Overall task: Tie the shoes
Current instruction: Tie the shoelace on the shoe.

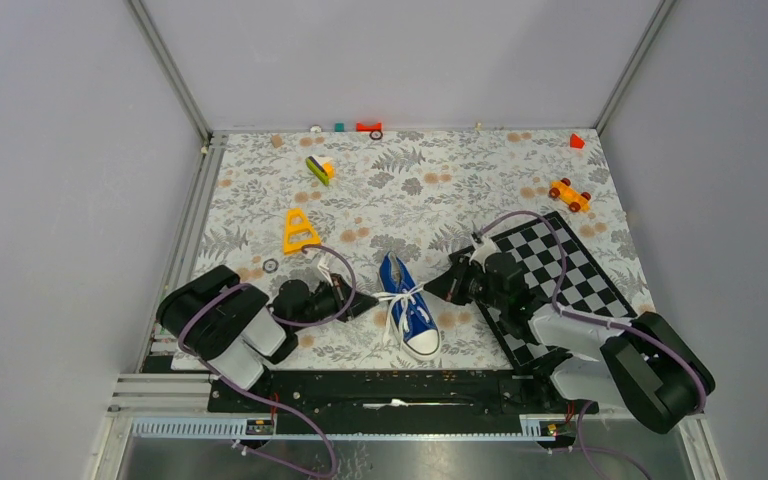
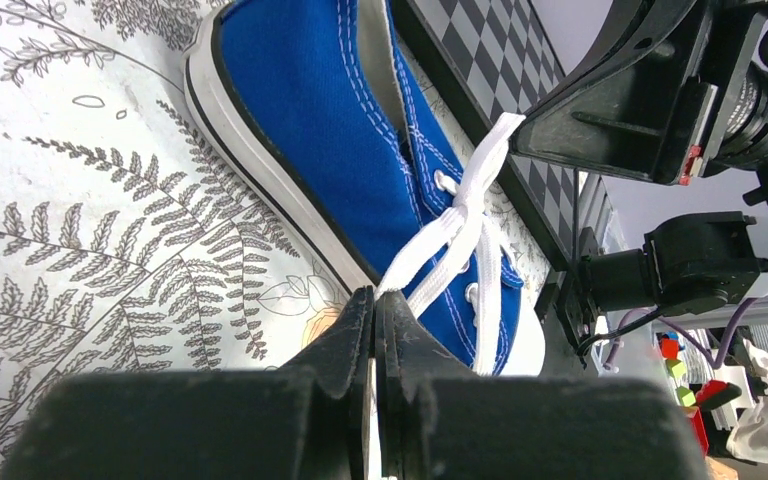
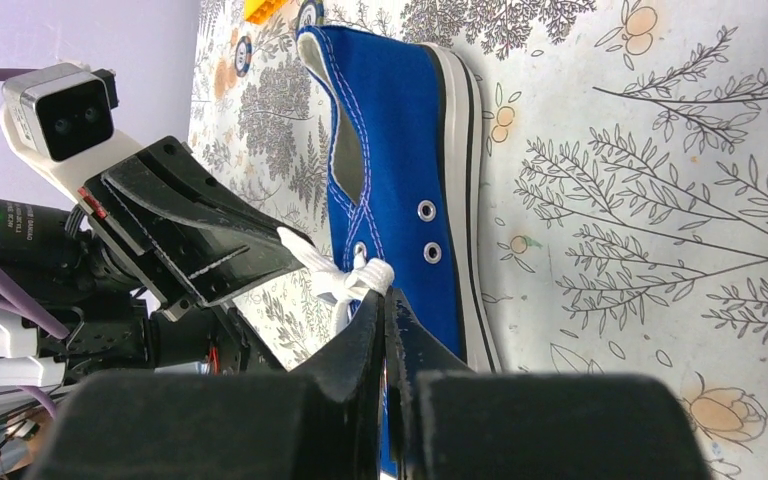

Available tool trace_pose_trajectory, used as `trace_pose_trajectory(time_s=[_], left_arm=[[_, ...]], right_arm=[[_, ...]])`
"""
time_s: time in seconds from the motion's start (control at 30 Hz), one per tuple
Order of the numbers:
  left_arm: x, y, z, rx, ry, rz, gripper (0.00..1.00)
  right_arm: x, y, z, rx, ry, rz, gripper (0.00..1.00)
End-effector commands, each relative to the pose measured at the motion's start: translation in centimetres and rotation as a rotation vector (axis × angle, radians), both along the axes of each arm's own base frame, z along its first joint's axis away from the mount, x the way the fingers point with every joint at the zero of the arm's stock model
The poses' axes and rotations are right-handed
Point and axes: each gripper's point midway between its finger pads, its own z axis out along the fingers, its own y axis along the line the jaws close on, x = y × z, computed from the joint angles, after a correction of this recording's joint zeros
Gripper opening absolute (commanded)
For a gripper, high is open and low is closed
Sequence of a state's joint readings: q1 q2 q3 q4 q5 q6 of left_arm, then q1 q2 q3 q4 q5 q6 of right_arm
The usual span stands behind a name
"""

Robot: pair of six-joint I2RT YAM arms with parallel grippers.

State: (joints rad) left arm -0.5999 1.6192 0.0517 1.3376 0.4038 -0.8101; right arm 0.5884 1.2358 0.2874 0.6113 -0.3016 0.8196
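Observation:
The blue canvas shoe with white sole lies on the fern-patterned table, toe toward the arms. Its white laces stretch out to both sides. My left gripper sits just left of the shoe, shut on one lace. In the left wrist view that lace runs taut from the shoe into my left gripper. My right gripper sits just right of the shoe. In the right wrist view my right gripper is shut on a bunched lace beside the shoe.
A black-and-white checkerboard mat lies under the right arm. Small toys are scattered farther back: a yellow triangle, a green-and-yellow piece, an orange car, a red block. A black ring lies near the left arm.

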Motion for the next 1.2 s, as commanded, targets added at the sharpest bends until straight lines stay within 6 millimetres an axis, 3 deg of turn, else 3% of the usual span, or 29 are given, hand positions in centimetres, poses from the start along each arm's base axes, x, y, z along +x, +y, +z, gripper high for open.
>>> trace_pose_trajectory(time_s=[0.0,0.3,0.53,0.77,1.0,1.17], left_arm=[[0.6,1.1,0.4,0.008,-0.042,0.046,0.00],[0.6,1.7,-0.7,0.015,-0.005,0.082,0.00],[-1.0,2.6,-3.3,0.061,0.087,0.084,0.00],[-0.8,1.8,0.1,-0.015,0.012,0.051,0.00],[0.2,2.3,2.0,0.060,-0.065,0.077,0.00],[0.6,4.4,1.2,0.153,-0.088,0.162,0.00]], right_arm=[[1.3,-1.8,0.5,-0.025,-0.059,-0.098,0.00],[1.5,-3.9,-1.2,-0.091,-0.044,-0.174,0.00],[1.2,-5.1,-3.0,-0.106,-0.006,-0.196,0.00],[1.8,-4.8,-0.2,-0.071,-0.045,-0.186,0.00],[2.4,-5.1,2.1,-0.086,-0.100,-0.196,0.00],[2.5,-5.7,1.6,-0.103,-0.093,-0.221,0.00]])
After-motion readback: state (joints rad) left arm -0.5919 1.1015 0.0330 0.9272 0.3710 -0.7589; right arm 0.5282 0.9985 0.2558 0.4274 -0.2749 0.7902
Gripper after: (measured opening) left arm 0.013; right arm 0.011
